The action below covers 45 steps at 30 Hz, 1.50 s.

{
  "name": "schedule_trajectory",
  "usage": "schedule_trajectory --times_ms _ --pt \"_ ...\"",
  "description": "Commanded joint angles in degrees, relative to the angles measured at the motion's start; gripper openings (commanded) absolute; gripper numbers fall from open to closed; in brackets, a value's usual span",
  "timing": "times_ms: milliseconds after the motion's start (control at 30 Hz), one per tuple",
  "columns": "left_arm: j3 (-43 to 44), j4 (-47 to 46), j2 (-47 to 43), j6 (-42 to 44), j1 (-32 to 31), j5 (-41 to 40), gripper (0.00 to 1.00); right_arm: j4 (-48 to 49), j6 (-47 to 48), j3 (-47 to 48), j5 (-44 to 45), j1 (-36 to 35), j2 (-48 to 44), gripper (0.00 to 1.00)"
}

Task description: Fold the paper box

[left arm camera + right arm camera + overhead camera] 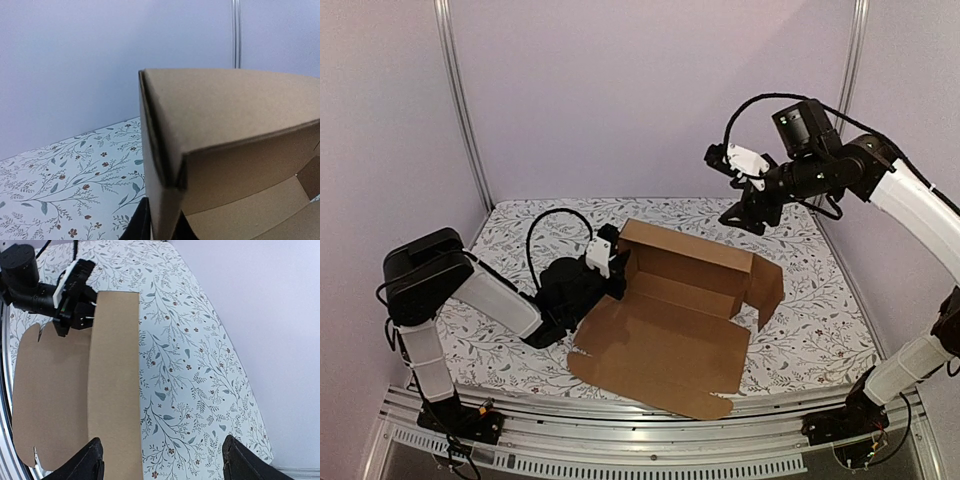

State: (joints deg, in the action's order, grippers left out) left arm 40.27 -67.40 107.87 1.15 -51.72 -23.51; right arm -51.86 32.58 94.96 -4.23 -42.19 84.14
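**Desk:** What do you have from overhead?

**Operator:** I see the paper box (665, 330) in the middle of the flowered cloth (800, 320), partly put up. Its back wall stands, a side flap stands at each end, and the big front panel lies flat toward the arm bases. My left arm lies low across the cloth. The left gripper (616, 272) is at the box's rear left corner, touching the cardboard. My right gripper (745, 218) hangs in the air over the rear right of the table, well apart from the box.

**Desk:** And the left wrist camera?

**Operator:** Cardboard fills the lower right of it, very close. I see a folded corner, with the upright wall running off to the right and the inside of the box below it. At the bottom edge there is a dark finger (136, 227) on one side of the corner's thin wall and another on the other side, both against it. I read that gripper as clamped on the box's left end.

**Desk:** Right wrist?

**Operator:** I look down on the cloth from high up. My two fingers (90, 462) sit at the bottom of the view, far apart, with nothing held between them. Only cloth and a strip of the box show below. The box lies at the left, its back wall a long brown band, with the left gripper at the band's far end, top left.
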Motion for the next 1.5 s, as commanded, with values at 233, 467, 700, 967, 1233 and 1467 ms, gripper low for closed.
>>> schedule_trajectory --times_ms 233,467,700,967,1233,1467 --pt "1.94 9.99 -1.26 -1.97 1.89 17.10 0.14 4.53 -10.74 -0.27 -18.09 17.04 18.02 0.73" --pt "9.77 15.42 3.15 -1.24 3.15 14.14 0.14 4.24 -15.94 9.67 -24.83 17.07 35.43 0.66" --pt "20.52 25.22 7.54 -4.40 6.35 16.74 0.14 1.55 -16.43 11.96 -28.07 17.19 43.49 0.65" --pt "29.47 37.30 10.72 -4.96 8.07 22.71 0.09 1.16 -19.66 10.88 -32.76 17.26 45.62 0.64" --pt "33.54 44.00 12.29 -3.81 8.15 24.21 0.14 1.46 -22.47 8.84 -34.90 17.26 45.50 0.63" --pt "40.54 49.77 15.96 -3.15 8.13 28.97 0.20 1.44 -22.68 7.93 -36.45 17.21 45.33 0.61"
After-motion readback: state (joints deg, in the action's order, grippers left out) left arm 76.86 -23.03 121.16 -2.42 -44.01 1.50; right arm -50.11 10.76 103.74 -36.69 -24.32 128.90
